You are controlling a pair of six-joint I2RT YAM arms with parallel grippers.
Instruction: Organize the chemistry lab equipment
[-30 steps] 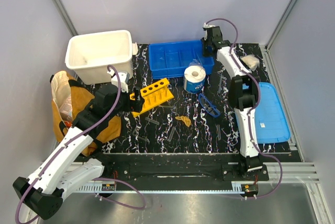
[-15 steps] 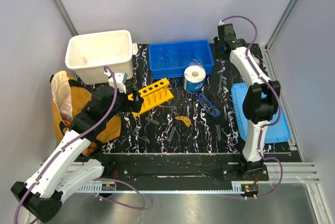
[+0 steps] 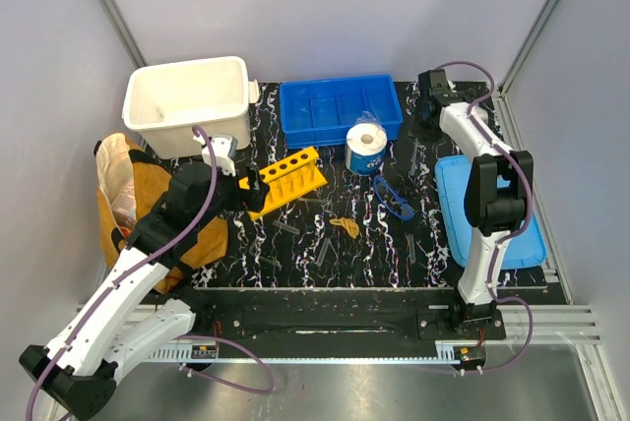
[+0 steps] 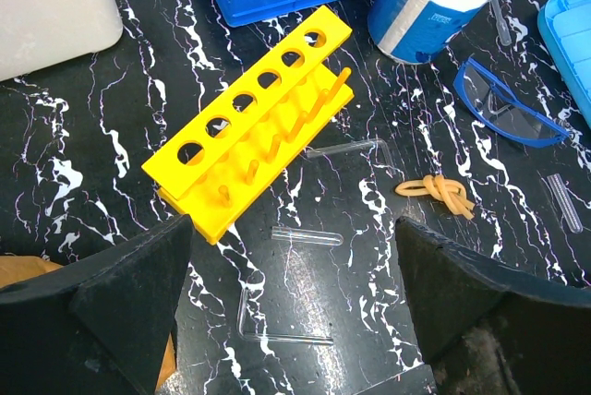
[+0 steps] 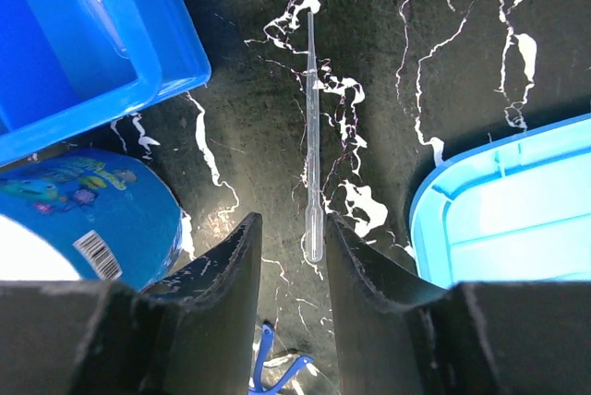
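Eyes on the yellow test-tube rack (image 3: 287,177), left of centre in the overhead view. It has six round holes in a row and a line of pegs along its lower side. It stands upright on its base. No writing on it. Its upper end comes close to the near wall of the blue bin (image 3: 340,109) without touching.

The left pincer (image 4: 294,224) is spread wide just below the rack's lower end, with nothing between its pads. Thin tubes (image 4: 307,236) lie scattered flat on the black marbled table (image 3: 374,264) below the rack, apart from one another.

To the right of them is a small knotted yellow piece (image 4: 436,192). Further right are the blue-rimmed goggles (image 4: 503,104), lying just below the paper roll (image 5: 83,220). The roll's blue wrapper shows a barcode and cartoon print, but the lettering is too blurred to read.

At upper right in the overhead view, a clear pipette (image 5: 311,137) lies in the narrow lane of table between the blue bin and the light-blue tray (image 5: 517,201). The right pincer (image 5: 292,224) is parted a little, above the pipette's bulb end and not yet around it.

Upper left in that view holds the white tub (image 3: 187,96), and the tan bag (image 3: 123,185) crowds the left edge.
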